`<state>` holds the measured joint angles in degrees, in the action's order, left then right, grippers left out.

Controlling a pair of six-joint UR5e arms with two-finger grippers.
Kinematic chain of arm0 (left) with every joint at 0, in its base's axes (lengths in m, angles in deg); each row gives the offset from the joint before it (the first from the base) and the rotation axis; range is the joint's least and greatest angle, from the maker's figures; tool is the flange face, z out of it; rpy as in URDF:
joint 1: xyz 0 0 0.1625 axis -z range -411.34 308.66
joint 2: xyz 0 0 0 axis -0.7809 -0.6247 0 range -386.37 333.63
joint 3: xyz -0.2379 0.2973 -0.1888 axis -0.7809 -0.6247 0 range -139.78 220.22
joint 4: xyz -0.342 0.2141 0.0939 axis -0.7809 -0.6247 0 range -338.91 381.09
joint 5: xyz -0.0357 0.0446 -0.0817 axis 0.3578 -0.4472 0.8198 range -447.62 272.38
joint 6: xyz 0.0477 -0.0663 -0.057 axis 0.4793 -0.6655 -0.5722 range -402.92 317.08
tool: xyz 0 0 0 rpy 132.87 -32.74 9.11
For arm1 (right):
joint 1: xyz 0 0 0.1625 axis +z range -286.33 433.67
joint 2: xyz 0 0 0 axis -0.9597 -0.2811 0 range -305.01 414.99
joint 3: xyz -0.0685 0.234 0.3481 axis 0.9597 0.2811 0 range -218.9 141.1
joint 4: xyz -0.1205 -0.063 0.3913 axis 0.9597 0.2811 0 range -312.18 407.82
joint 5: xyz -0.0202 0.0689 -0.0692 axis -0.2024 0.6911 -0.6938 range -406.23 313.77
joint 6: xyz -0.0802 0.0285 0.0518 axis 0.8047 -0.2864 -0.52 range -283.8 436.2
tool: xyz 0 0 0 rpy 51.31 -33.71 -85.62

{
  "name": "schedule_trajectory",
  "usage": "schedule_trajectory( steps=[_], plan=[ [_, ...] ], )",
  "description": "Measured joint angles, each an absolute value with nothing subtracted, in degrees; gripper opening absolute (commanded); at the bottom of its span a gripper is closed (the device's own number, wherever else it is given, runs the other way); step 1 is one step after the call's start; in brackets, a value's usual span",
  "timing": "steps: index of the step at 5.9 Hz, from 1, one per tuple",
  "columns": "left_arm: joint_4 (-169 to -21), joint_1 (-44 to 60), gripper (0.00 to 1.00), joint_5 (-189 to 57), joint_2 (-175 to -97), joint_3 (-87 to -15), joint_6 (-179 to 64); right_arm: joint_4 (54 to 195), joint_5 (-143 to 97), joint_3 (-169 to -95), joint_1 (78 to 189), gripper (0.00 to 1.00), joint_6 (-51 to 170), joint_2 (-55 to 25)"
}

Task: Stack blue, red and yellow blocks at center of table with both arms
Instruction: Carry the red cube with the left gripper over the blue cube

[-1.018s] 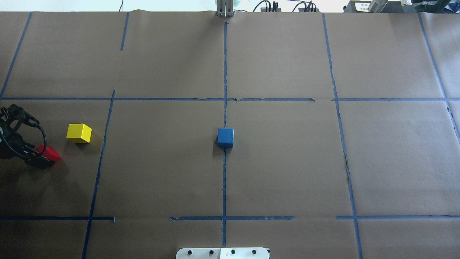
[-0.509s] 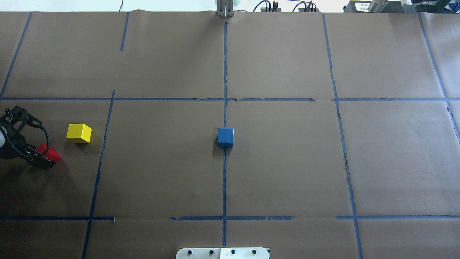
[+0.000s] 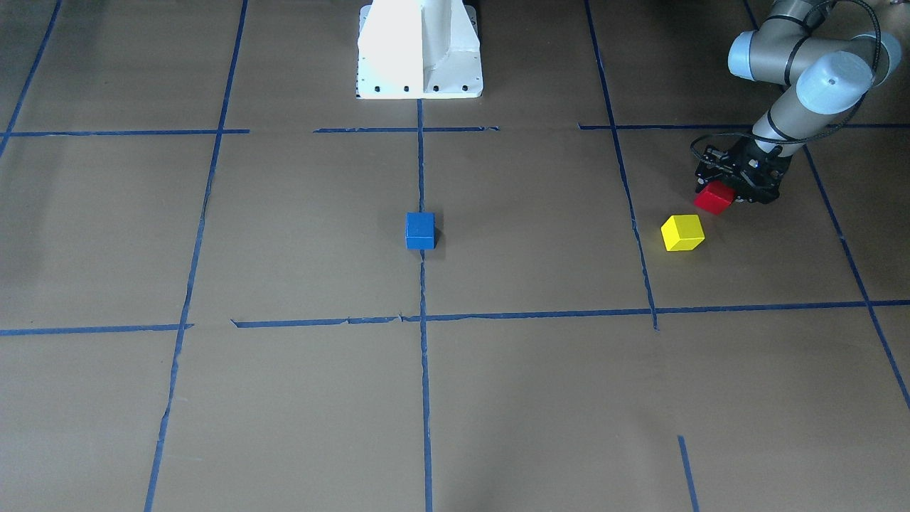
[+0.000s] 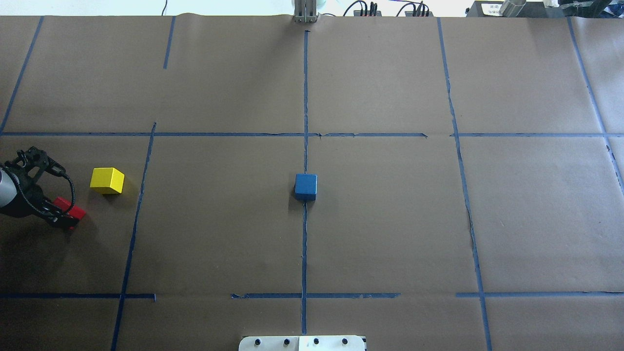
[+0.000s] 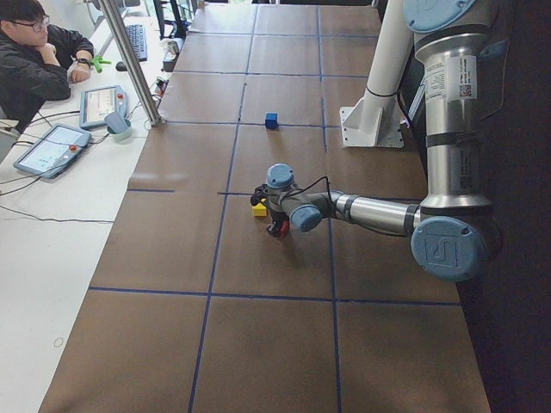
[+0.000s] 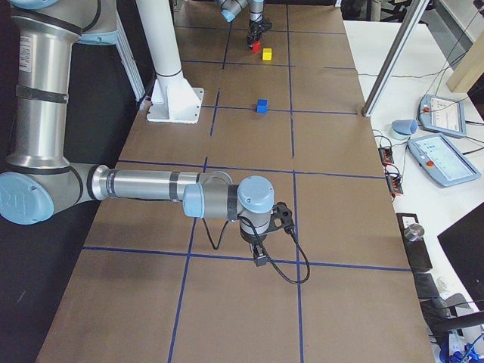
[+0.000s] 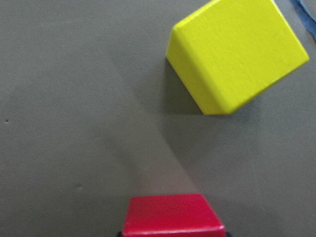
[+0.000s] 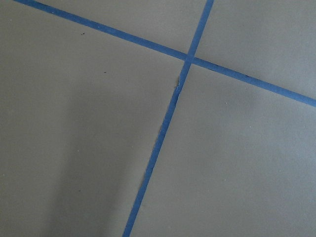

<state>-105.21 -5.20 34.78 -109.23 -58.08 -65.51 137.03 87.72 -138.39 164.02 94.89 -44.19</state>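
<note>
Red [image 4: 73, 210] is clamped in your left gripper [image 4: 62, 214] by the left edge of the table [image 4: 390, 219], yellow [image 4: 107, 180] loose just beside. Blue [image 4: 305, 186] sits at centre, nothing stacked yet. Right gripper [image 6: 259, 253], near the right edge: wide or narrow, you cannot tell.

Your table [image 4: 390, 219] was covered in brown paper [image 3: 540, 398], ruled into large squares with blue tape [image 4: 305, 97]. Along one long side ran your white bench [image 5: 43, 284], and on it lay two pendant screens [image 5: 52, 148], a keyboard [image 5: 136, 39] and loose black cables [image 5: 26, 206]. An aluminium post [image 5: 129, 60] rose where the bench met the table. Past the opposite edge, a dark area [image 5: 516, 344] showed only black. The light was even, and shadows on the paper were soft.
</note>
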Motion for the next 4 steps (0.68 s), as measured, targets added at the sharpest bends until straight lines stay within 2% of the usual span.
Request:
schedule_trajectory(
  steps=[2, 4],
  plan=[
    [-104.1, -4.5, 0.08, 35.1, -109.0, -61.5, -66.2, 137.0, 87.7, -138.4, 164.0, 1.0, 94.8, -44.2],
    [-93.4, -4.1, 0.08, 35.2, -109.9, -71.4, -75.6, 137.0, 87.8, -138.5, 164.0, 1.0, 94.8, -44.2]
  ],
)
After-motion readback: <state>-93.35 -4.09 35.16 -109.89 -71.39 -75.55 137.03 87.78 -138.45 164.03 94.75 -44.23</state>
